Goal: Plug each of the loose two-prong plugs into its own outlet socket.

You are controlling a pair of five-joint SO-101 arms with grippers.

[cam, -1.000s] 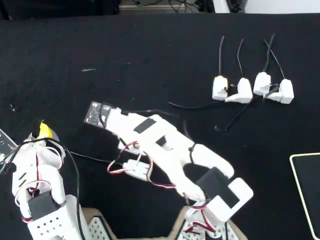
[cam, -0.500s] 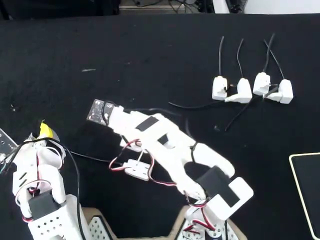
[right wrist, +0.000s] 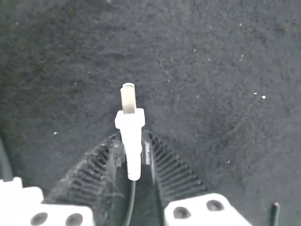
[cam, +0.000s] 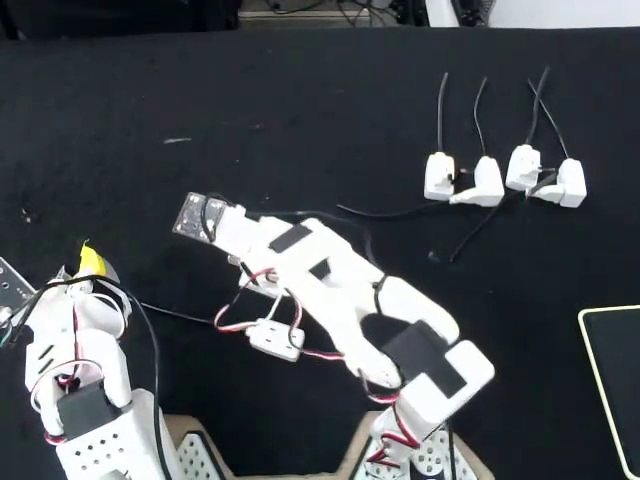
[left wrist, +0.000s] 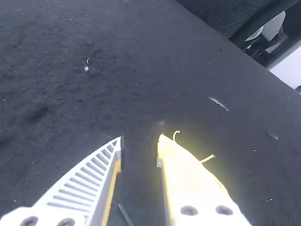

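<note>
My right gripper (right wrist: pixel 131 136) is shut on a white plug (right wrist: pixel 129 122). Its prong end (right wrist: pixel 127 96) points away over the black table, and a black cord trails back between the fingers. In the high view the right arm (cam: pixel 320 280) stretches from the front centre toward the left middle of the table. Several white plug and socket pieces (cam: pixel 485 180) with black cords lie in a row at the back right; which are sockets I cannot tell. My left gripper (left wrist: pixel 139 139) is open with nothing between its fingers, at the front left (cam: pixel 90 260).
Two loose black cords (cam: pixel 385 212) (cam: pixel 478 232) lie on the cloth between the right arm and the white pieces. A dark flat slab with a pale rim (cam: pixel 606 375) sits at the right edge. The table's back left is bare cloth (cam: pixel 150 100).
The right arm has hardly moved. The left arm has not moved.
</note>
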